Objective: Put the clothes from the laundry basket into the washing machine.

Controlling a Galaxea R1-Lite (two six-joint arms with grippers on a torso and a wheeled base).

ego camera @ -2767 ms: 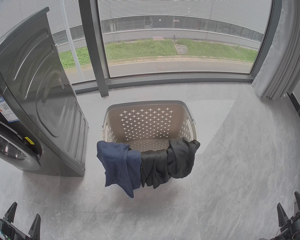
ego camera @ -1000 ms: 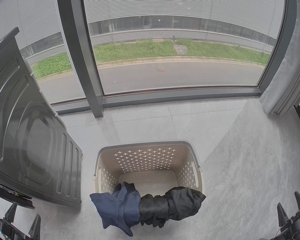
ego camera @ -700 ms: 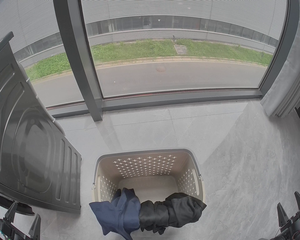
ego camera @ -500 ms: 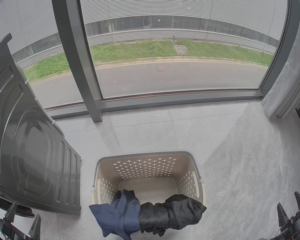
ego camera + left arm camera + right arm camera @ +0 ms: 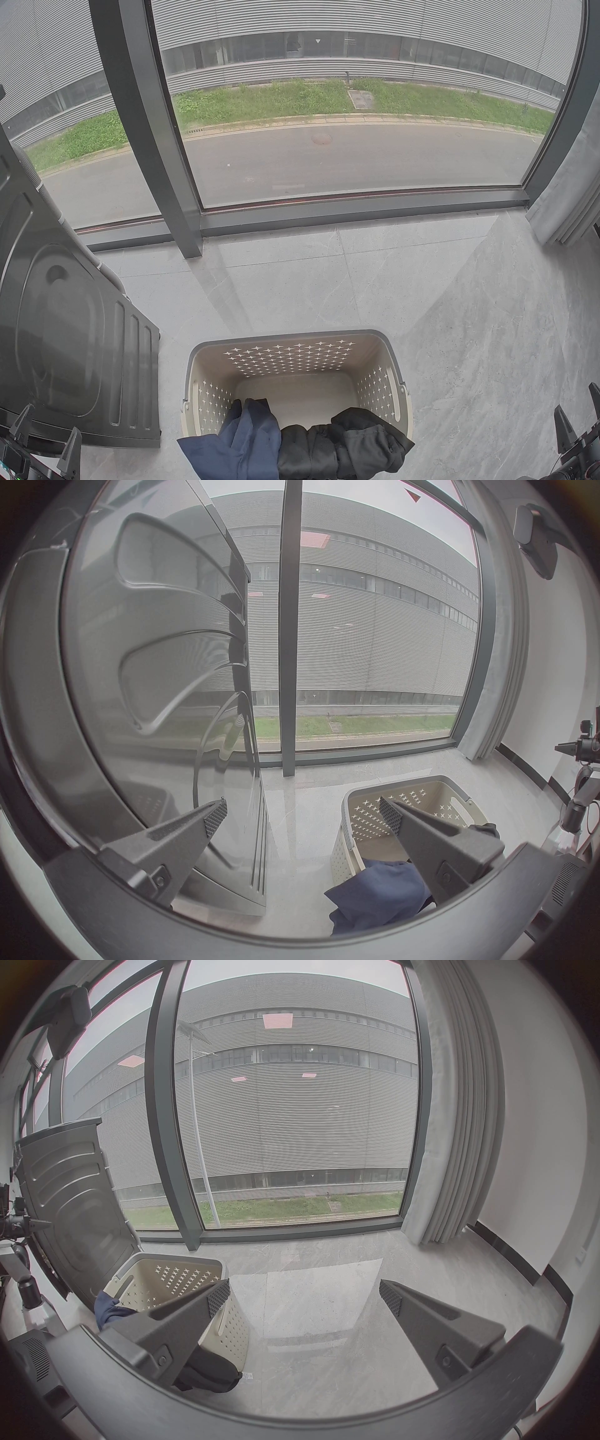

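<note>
- Two garments hang over the near rim of the laundry basket (image 5: 287, 356): a blue garment (image 5: 240, 444) on the robot's left and a black garment (image 5: 353, 447) on its right. They touch each other about midway along that rim.
- Each garment drapes partly into the basket and partly down its outer wall.
- The cream basket, pierced with star-shaped holes, stands on the grey tiled floor (image 5: 487, 325). It is just beside the washing machine (image 5: 69, 350), whose ribbed side panel faces it from the robot's left.
- The left claw (image 5: 49, 431) sits low in front of the machine's lower edge. Its fingers are spread wide with nothing between them.
- The right claw (image 5: 576, 405) sits low on the robot's far right, well apart from the basket. Its fingers are also spread and grip nothing.
- Beyond the basket is a large window (image 5: 350, 125) with a dark upright post (image 5: 150, 144), and a pale curtain (image 5: 562, 206) hangs at its right edge.
</note>
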